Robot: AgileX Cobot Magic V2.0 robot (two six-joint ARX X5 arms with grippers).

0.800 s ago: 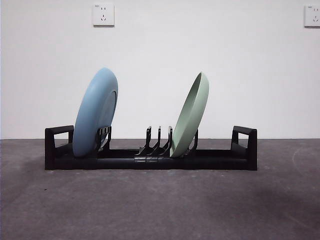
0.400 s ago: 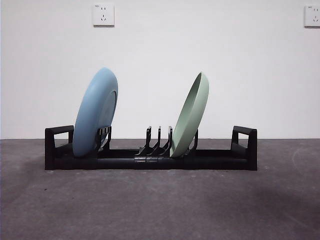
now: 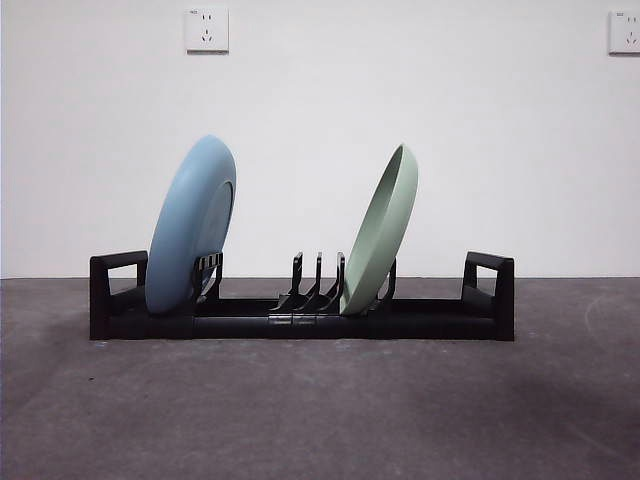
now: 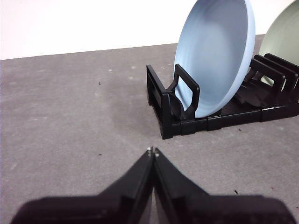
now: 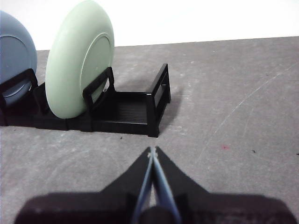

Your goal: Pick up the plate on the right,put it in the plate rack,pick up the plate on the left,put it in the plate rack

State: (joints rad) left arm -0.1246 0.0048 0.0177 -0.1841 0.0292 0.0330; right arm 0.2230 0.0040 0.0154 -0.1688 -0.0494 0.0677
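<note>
The long black plate rack (image 3: pixel 430 318) sits across the middle of the table. A blue plate (image 3: pixel 190 225) stands tilted in its left end, and a pale green plate (image 3: pixel 382 232) leans in the prongs right of centre. Neither arm appears in the front view. My left gripper (image 4: pixel 152 150) is shut and empty, hovering over bare table short of the rack's left handle (image 4: pixel 186 89), with the blue plate (image 4: pixel 216 51) behind it. My right gripper (image 5: pixel 152 151) is shut and empty too, off the rack's right end (image 5: pixel 158 100), near the green plate (image 5: pixel 77 63).
The grey table (image 3: pixel 320 410) stretches in front of the rack. A white wall with two sockets (image 3: pixel 206 29) stands behind. Three free prongs (image 3: pixel 318 280) rise between the two plates.
</note>
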